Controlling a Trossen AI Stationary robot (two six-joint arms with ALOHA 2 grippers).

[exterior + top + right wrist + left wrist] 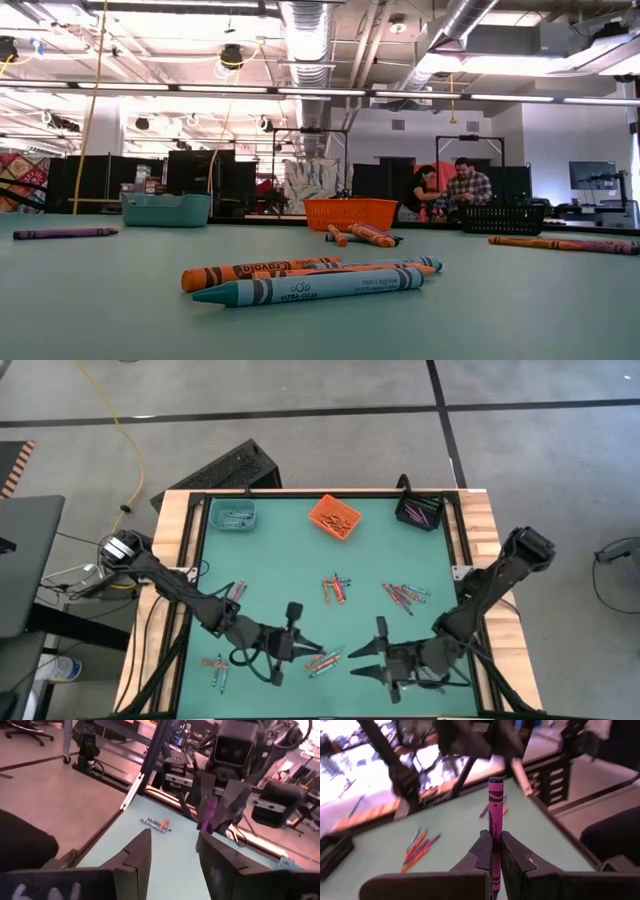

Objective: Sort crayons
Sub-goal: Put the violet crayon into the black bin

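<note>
Left gripper (492, 854), high over the near middle of the green table (290, 560), clamped shut on a thin purple-pink wax crayon (495, 810) that points out past the fingertips toward the other arm, probably ready for a handover. Right gripper (372, 651) facing it just beside, jaws part open and empty. Loose orange and teal crayons (310, 279) lying below, between the two. More scattered mid-table. Teal bin (233, 514), orange basket (334, 517) and black bin (422, 512) at the far edge, path unobstructed.
</note>
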